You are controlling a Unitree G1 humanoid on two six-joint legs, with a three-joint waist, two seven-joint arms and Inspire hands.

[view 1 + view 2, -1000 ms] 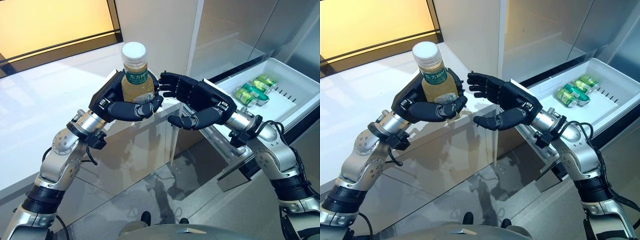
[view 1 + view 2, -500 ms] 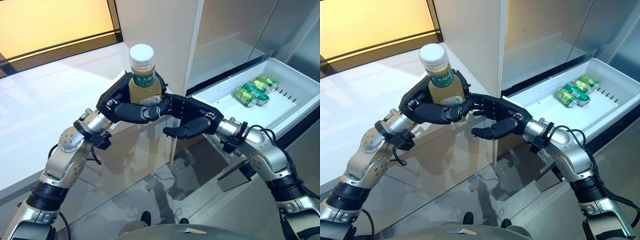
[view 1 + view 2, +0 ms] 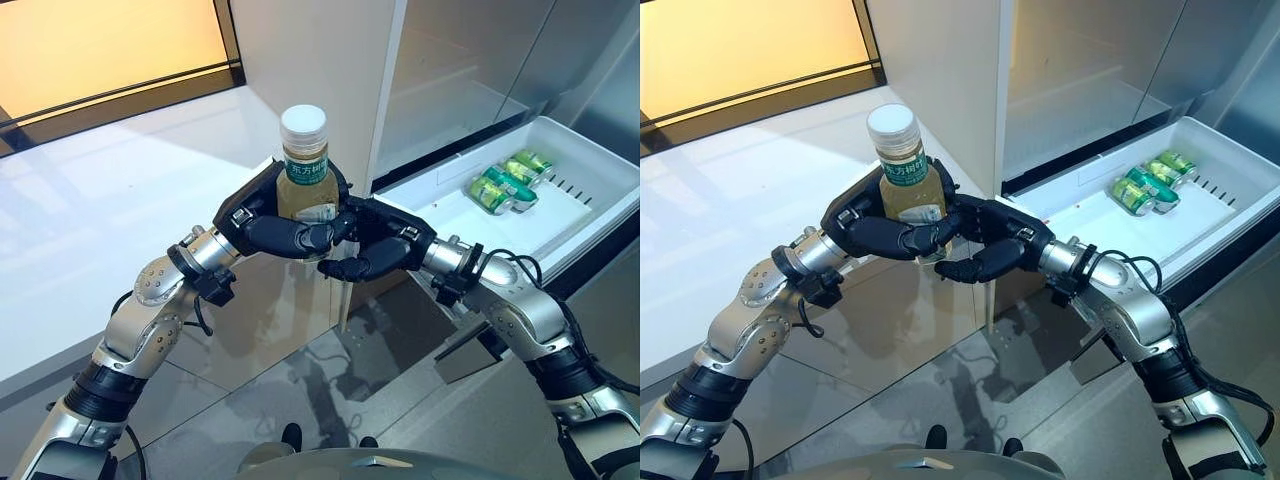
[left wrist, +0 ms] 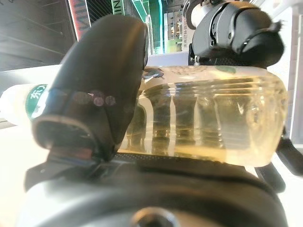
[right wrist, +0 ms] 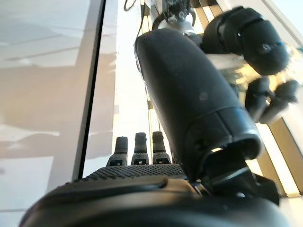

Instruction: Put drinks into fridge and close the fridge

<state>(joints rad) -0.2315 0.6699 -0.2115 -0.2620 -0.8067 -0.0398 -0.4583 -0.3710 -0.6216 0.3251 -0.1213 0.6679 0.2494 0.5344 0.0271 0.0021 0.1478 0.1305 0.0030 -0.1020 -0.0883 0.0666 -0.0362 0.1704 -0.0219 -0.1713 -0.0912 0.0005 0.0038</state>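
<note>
A bottle (image 3: pixel 305 180) with a white cap, green label and pale yellow drink stands upright in my left hand (image 3: pixel 272 225), whose fingers and thumb are curled round its lower half. It shows close up in the left wrist view (image 4: pixel 213 118). My right hand (image 3: pixel 388 250) is right beside it, with fairly straight fingers against my left hand's fingers at the bottle's base and the thumb below. In the right wrist view my right hand (image 5: pixel 142 175) has its fingers straight. The open fridge drawer (image 3: pixel 585 225) is at the right, with green cans (image 3: pixel 505 180) lying in it.
A white counter (image 3: pixel 100 200) runs along the left behind the hands. A tall pale fridge panel (image 3: pixel 320 60) stands behind the bottle. The drawer's near corner (image 3: pixel 400 190) is close behind my right hand. Glossy grey floor (image 3: pixel 300 390) lies below.
My left hand has carried the bottle right and a little lower. My right hand has moved left to meet it and now touches my left hand's fingers at the bottle's base.
</note>
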